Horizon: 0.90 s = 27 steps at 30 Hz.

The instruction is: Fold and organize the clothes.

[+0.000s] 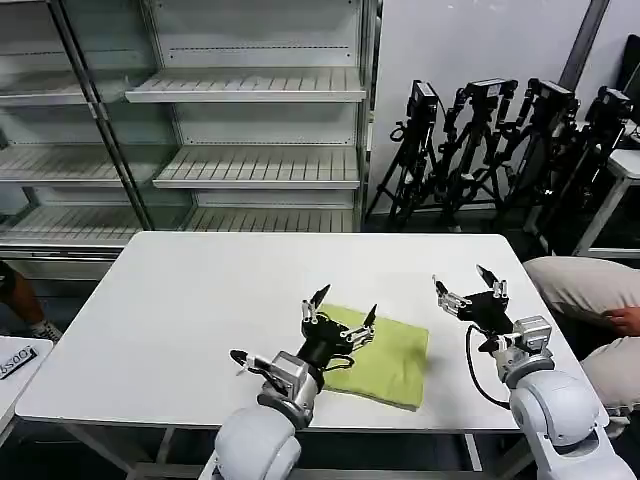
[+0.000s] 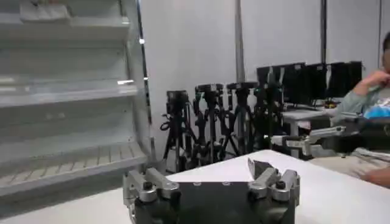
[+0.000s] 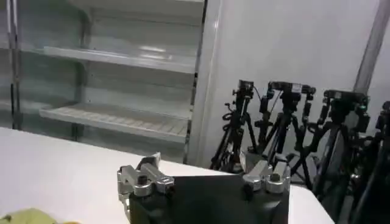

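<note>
Both claws are lifted above the white table (image 1: pixel 180 300) and both have their fingers spread wide, holding nothing. In the head view the left gripper (image 1: pixel 340 320) stands in the lower middle of the frame, over the left part of the T-shirt (image 1: pixel 395 358), its two dark pointed fingertips (image 1: pixel 318 294) directed upward and away from the robot. Its body only hangs over the cloth and does not touch it. The right gripper (image 1: pixel 460 285) is in the lower right of the frame, over bare table just beside the right edge of the shirt, and its fingers also point up and apart.

The lime shirt lies flat on the table, folded into a compact, nearly rectangular pad, close to the near edge of the table and a little right of the middle. In the right wrist view a small piece of the shirt (image 3: pixel 27 216) shows at the lower left corner, to the left of that gripper (image 3: pixel 204 176).

In the upper half of the head view stand empty white metal shelves (image 1: pixel 250 90), and in the upper right a group of black tripods (image 1: pixel 490 150). At the right edge a person in beige trousers (image 1: pixel 580 285) sits beside the table, not touching the shirt.
</note>
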Each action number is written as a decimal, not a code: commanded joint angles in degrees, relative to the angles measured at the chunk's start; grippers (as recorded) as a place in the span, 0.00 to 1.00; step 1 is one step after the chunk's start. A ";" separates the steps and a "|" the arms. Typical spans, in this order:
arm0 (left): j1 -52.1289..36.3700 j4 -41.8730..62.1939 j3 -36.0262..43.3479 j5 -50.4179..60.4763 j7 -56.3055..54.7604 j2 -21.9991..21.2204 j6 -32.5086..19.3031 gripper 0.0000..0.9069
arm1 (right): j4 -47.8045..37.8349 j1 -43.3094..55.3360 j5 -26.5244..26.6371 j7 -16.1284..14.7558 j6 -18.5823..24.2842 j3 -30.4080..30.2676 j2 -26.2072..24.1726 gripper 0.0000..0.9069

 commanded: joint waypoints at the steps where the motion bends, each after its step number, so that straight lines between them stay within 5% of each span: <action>1: -0.13 3.47 -17.37 -2.02 0.53 6.06 -4.60 1.00 | -2.39 -0.27 -1.19 -1.89 1.97 2.19 -1.91 1.00; 8: 1.67 10.57 -30.77 -1.64 6.66 10.55 -12.74 1.00 | -6.56 0.66 -1.46 -2.17 4.59 3.60 -2.98 1.00; 18: 0.03 13.34 -28.82 1.92 10.15 8.98 -20.89 1.00 | -9.40 -1.00 -3.73 -4.32 13.37 4.94 -2.57 1.00; 27: -0.75 14.59 -27.40 6.00 10.67 5.96 -24.50 1.00 | -11.25 -0.56 -3.38 -4.84 15.92 4.29 -3.29 1.00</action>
